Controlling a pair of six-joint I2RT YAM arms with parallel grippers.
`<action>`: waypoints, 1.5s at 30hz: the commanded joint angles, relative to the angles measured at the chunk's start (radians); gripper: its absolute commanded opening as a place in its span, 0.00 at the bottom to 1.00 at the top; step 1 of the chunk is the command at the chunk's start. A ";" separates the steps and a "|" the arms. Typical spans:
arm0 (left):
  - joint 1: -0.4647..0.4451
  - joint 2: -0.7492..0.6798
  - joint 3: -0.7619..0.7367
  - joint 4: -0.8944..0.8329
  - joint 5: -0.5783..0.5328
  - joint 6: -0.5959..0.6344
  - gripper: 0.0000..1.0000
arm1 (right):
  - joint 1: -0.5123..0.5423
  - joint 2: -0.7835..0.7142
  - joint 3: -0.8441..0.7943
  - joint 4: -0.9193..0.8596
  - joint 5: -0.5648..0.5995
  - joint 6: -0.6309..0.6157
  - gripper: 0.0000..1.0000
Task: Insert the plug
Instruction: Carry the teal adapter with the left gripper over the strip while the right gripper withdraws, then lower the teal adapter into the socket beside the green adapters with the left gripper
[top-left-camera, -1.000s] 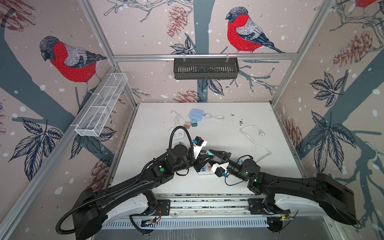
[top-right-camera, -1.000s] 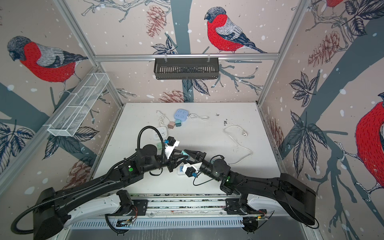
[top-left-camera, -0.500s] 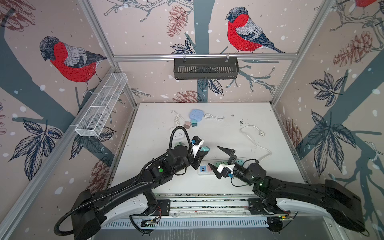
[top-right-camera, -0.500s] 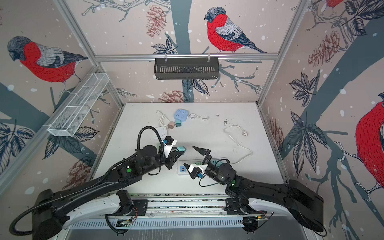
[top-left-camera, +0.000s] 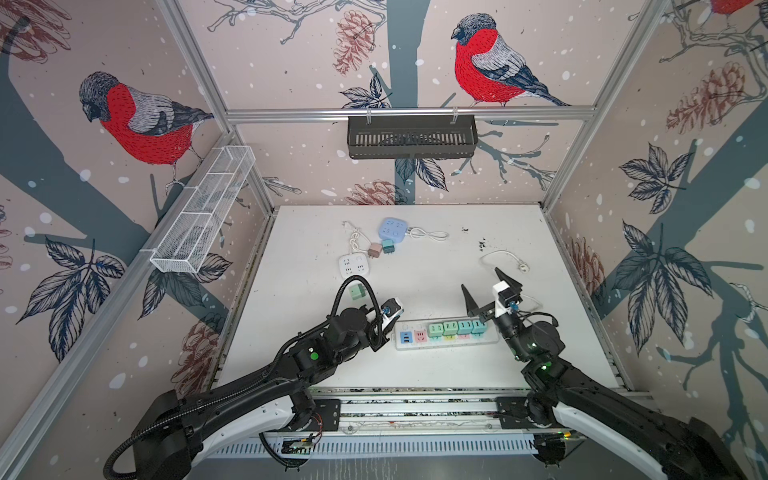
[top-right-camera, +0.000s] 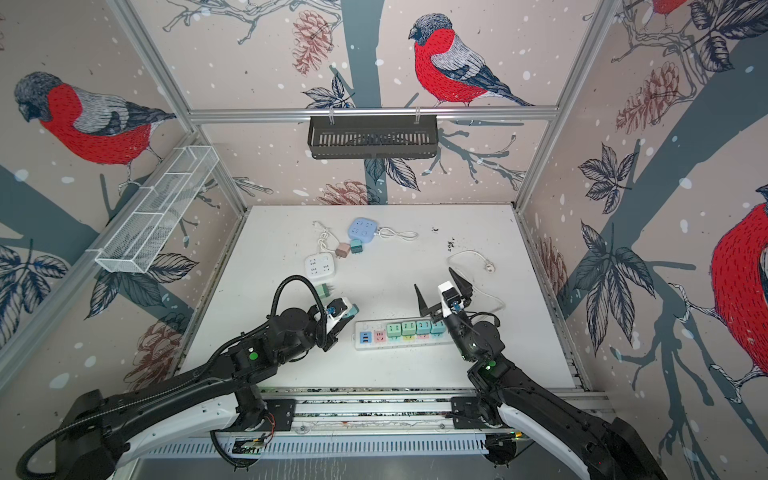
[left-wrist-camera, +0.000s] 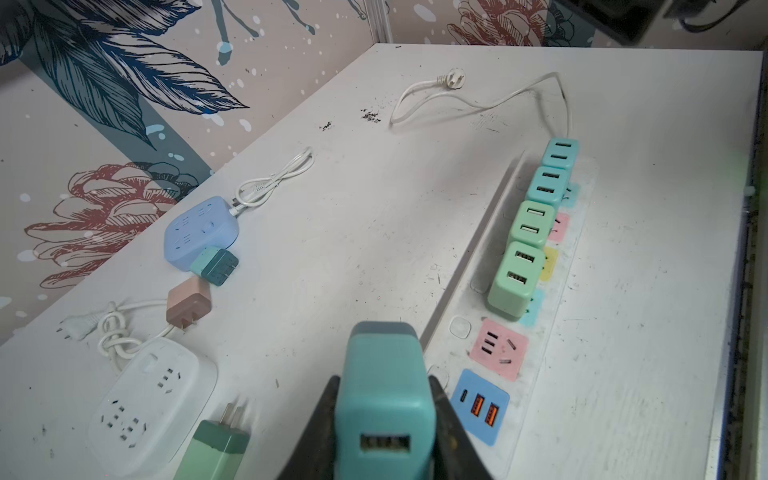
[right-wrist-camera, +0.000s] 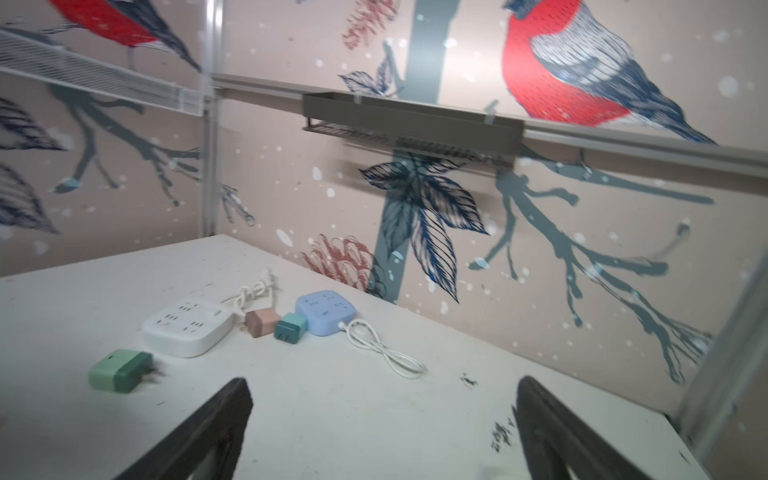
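Power strip (top-left-camera: 446, 344) on desk (top-left-camera: 415, 374) — four chargers (top-left-camera: 451, 328) seated, pink socket (left-wrist-camera: 498, 349) free; left fingers (left-wrist-camera: 320, 428) grip teal plug (left-wrist-camera: 384, 399); right fingers (right-wrist-camera: 208, 428) spread, empty — earlier half open beside left.

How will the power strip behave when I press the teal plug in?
The power strip looks rigid and lies flat, so it probably won't flex. Nothing pins it: the right gripper is open, clear of it, so it may slide. Its loose cord should hardly restrain it.
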 joint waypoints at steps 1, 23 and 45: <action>0.000 0.017 0.003 0.038 0.048 0.087 0.00 | -0.099 0.028 0.027 -0.078 0.043 0.241 1.00; -0.001 0.264 0.144 -0.088 0.199 0.221 0.00 | -0.399 0.270 -0.037 0.135 -0.084 0.475 1.00; -0.004 0.466 0.276 -0.179 0.238 0.239 0.00 | -0.398 0.326 -0.006 0.105 -0.135 0.469 1.00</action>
